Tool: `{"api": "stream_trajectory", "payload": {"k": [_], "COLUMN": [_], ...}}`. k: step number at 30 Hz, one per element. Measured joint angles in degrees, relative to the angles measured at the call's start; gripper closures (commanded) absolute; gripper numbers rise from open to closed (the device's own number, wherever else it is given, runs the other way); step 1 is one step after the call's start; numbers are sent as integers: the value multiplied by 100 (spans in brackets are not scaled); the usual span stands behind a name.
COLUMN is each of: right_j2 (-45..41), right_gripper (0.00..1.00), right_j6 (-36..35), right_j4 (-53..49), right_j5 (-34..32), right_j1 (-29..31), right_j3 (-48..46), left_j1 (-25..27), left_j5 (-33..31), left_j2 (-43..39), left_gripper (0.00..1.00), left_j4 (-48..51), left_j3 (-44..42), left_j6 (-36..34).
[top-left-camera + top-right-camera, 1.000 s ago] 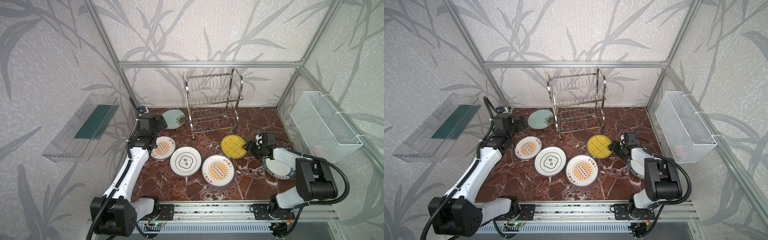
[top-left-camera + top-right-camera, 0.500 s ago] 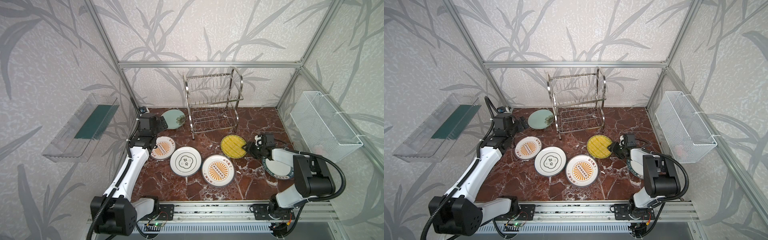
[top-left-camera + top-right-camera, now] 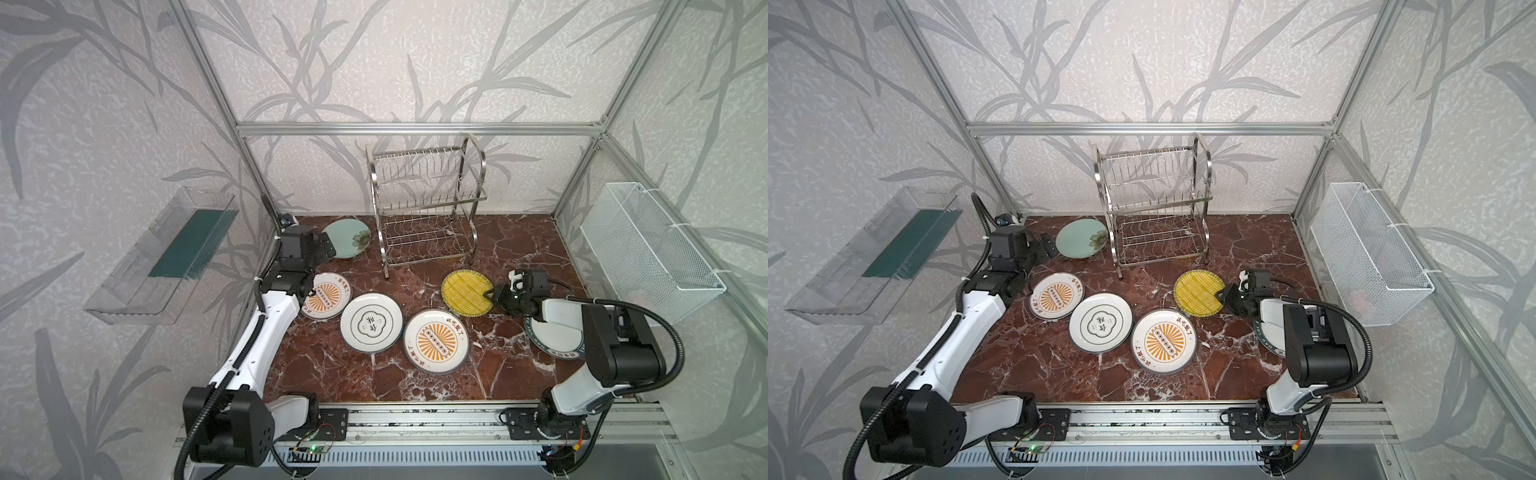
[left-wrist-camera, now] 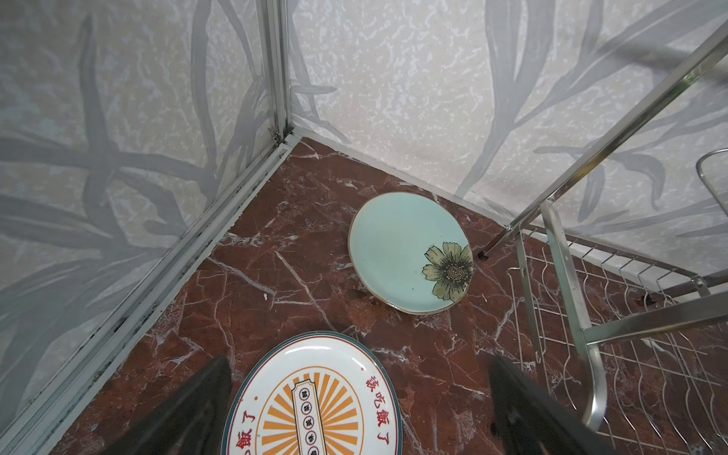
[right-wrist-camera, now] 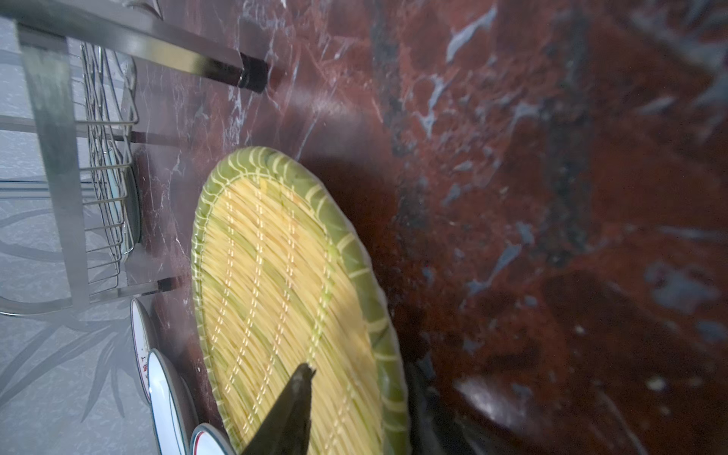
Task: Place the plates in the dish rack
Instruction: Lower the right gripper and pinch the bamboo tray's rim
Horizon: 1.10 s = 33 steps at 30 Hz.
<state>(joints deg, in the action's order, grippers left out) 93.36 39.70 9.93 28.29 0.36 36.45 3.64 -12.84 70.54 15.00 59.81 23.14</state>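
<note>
Left pincer (image 4: 358,368): jaws stand wide apart and hold nothing. It hovers over the far rim of a white sunburst plate (image 4: 311,398), which lies flat on the worktop (image 3: 332,374) directly beneath it. Ahead of this pincer, well apart from it, lies the pale mint flower plate (image 4: 405,252), with its rim just beside the foot of the dish rack (image 3: 428,203).

Right pincer (image 3: 491,296): it sits low at the rim of the yellow ribbed plate (image 3: 465,293). In the right wrist view one finger (image 5: 291,409) lies over the plate's face, with the rim between the jaws. Whether the jaws already clamp the plate cannot be told. The dish rack stands beyond the plate, apart from it.

Behind the right pincer, partly under its arm, lies the white plate with the teal lettered rim (image 3: 552,338). Between the two pincers lie the quatrefoil plate (image 3: 371,323) and the second sunburst plate (image 3: 435,340), side by side, their rims touching or nearly so.

All six plates lie on the worktop, outside the dish rack
</note>
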Motion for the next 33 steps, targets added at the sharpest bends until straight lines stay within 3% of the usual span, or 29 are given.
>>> {"api": "stream_trajectory", "payload": {"k": [11, 21, 33], "right_j2": [37, 17, -693], "right_gripper": [78, 99, 100], "right_j6": [87, 151, -116], "right_j4": [52, 262, -433], "right_j5": [59, 396, 468], "right_j1": [-70, -151, -188], "right_j3": [-66, -57, 57], "left_j1": [0, 2, 2], "left_j5": [81, 396, 664], "left_j2": [118, 144, 98], "left_gripper": [1, 1, 1], "left_j4": [120, 153, 251], "left_j3": [31, 133, 234], "left_j6": [-26, -173, -273]}}
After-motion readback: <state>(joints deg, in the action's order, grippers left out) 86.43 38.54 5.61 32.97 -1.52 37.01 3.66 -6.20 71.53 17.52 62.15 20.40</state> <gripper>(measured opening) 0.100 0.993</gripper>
